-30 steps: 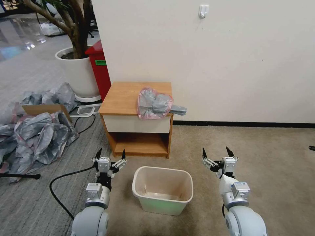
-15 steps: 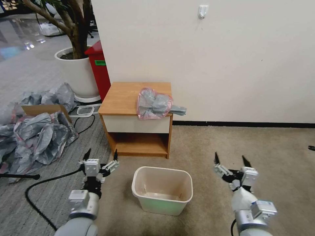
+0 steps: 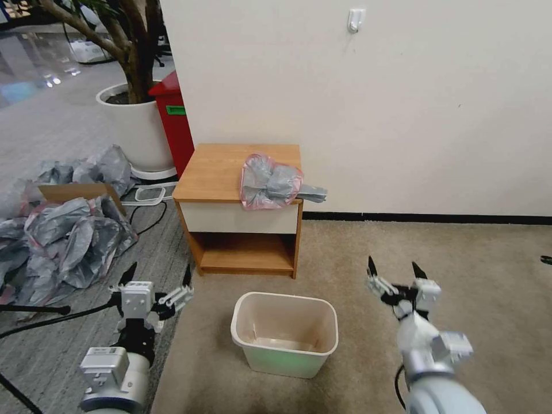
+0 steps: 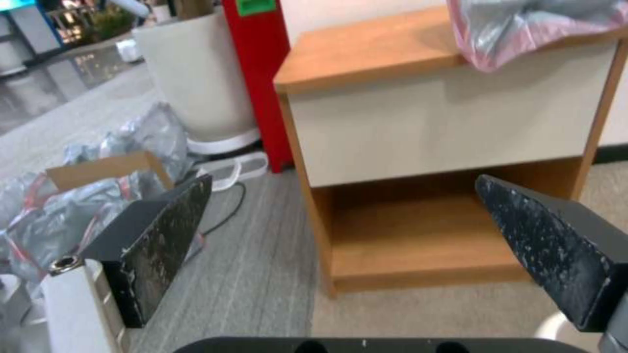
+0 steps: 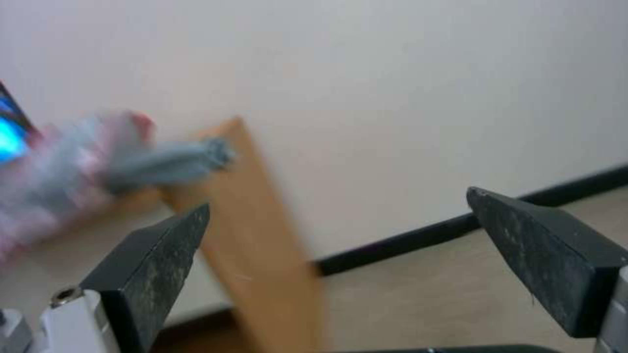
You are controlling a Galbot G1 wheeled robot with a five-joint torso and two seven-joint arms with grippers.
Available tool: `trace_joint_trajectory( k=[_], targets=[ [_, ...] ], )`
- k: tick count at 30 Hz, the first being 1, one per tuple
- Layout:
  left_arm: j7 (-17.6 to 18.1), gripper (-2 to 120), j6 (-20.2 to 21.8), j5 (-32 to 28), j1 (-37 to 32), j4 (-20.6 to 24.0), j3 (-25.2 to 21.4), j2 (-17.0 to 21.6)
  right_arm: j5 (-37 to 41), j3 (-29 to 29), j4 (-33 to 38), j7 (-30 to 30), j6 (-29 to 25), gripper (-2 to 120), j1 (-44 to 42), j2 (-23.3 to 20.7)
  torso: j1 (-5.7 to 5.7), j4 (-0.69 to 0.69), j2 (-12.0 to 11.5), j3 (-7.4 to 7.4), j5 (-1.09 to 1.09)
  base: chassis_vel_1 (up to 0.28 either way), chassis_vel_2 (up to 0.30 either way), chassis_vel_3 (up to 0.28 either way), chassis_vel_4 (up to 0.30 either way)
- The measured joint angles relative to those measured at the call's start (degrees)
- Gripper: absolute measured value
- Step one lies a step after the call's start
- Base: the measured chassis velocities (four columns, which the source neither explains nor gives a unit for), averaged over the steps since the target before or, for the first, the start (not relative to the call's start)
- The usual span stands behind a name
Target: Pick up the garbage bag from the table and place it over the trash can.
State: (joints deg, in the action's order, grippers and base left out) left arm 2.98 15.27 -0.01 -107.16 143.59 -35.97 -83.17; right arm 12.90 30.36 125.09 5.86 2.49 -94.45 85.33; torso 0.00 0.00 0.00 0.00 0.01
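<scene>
The garbage bag (image 3: pixel 270 183), crinkled silver-grey with a pink rim, lies on the right part of the table (image 3: pixel 218 167), one twisted end sticking out past the right edge. On the carpet in front of the table stands the cream trash can (image 3: pixel 284 362), with no liner in it. My left gripper (image 3: pixel 160 269) hovers open, high and to the left of the can. My right gripper (image 3: pixel 393 264) is open on the can's right. In the left wrist view the open gripper (image 4: pixel 343 179) faces the table (image 4: pixel 366 49) and the bag (image 4: pixel 523 29). The right wrist view has the bag (image 5: pixel 131 162) blurred beyond the open gripper (image 5: pixel 337 200).
A heap of grey bags (image 3: pixel 69 236) around a cardboard box lies on the floor at left, with black cables near it. A red bin (image 3: pixel 172 121) and a white plant pot (image 3: pixel 135 126) stand behind the table's left side. The wall runs right behind the table.
My left arm has drawn back and swung out to the left. My right arm has risen slightly. Both grippers stay open; the bag and can have not moved.
</scene>
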Motion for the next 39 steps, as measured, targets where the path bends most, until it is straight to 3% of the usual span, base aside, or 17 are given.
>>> trace_joint_trajectory(
  k=[3, 4, 5, 10, 14, 19, 29, 39],
  targets=[
    [-0.34, 100, 1.65, -0.36, -0.85, 0.10, -0.43, 1.43, 10.56, -0.51, -2.28, -1.24, 3.51, 100, 6.44, 0.31, 0.00, 0.00, 0.00, 0.00, -0.02, 0.000, 0.000, 0.000, 0.000],
    [-0.38, 100, 1.91, -0.52, -1.32, 0.10, -0.45, 1.77, 19.15, -0.96, -3.32, -1.37, 6.76, 100, 10.47, 0.63, 0.00, 0.01, 0.00, 0.00, -0.01, 0.000, 0.000, 0.000, 0.000],
    [-0.38, 100, 1.91, -0.52, -1.32, 0.10, -0.45, 1.77, 19.15, -0.96, -3.32, -1.37, 6.76, 100, 10.47, 0.63, 0.00, 0.01, 0.00, 0.00, -0.01, 0.000, 0.000, 0.000, 0.000],
    [0.68, 100, 3.20, -2.26, -2.64, -0.09, -0.98, 1.71, 47.93, -3.55, -11.60, 4.28, 13.79, 100, 25.37, 1.95, 0.00, 0.02, 0.00, 0.01, -0.02, 0.000, 0.000, 0.000, 0.000],
    [1.47, 100, 3.92, -2.32, -2.06, -0.14, -0.61, 1.26, 56.65, -4.33, -14.67, 8.49, 14.18, 100, 28.82, 3.49, 0.00, 0.00, 0.00, 0.01, -0.01, 0.000, 0.000, 0.000, 0.000],
    [1.69, 100, 4.33, -2.33, -1.79, -0.21, -0.42, 1.06, 63.67, -4.92, -17.54, 12.14, 14.05, 100, 32.19, 5.70, 0.00, 0.00, 0.00, 0.01, -0.01, 0.000, 0.000, 0.000, 0.000],
    [1.73, 100, 4.34, -2.16, -1.67, -0.28, -0.32, 0.77, 64.46, -5.01, -24.38, 12.92, 12.06, 99, 39.09, 6.79, 0.00, 0.00, 0.00, 0.01, -0.01, 0.000, 0.000, 0.000, 0.000],
    [1.71, 100, 4.26, -1.95, -1.33, -0.31, -0.16, 0.53, 65.13, -5.06, -28.09, 14.68, 9.95, 64, 42.26, 6.81, 0.00, 0.00, 0.00, 0.01, -0.01, 0.000, 0.000, 0.000, 0.000]
  ],
)
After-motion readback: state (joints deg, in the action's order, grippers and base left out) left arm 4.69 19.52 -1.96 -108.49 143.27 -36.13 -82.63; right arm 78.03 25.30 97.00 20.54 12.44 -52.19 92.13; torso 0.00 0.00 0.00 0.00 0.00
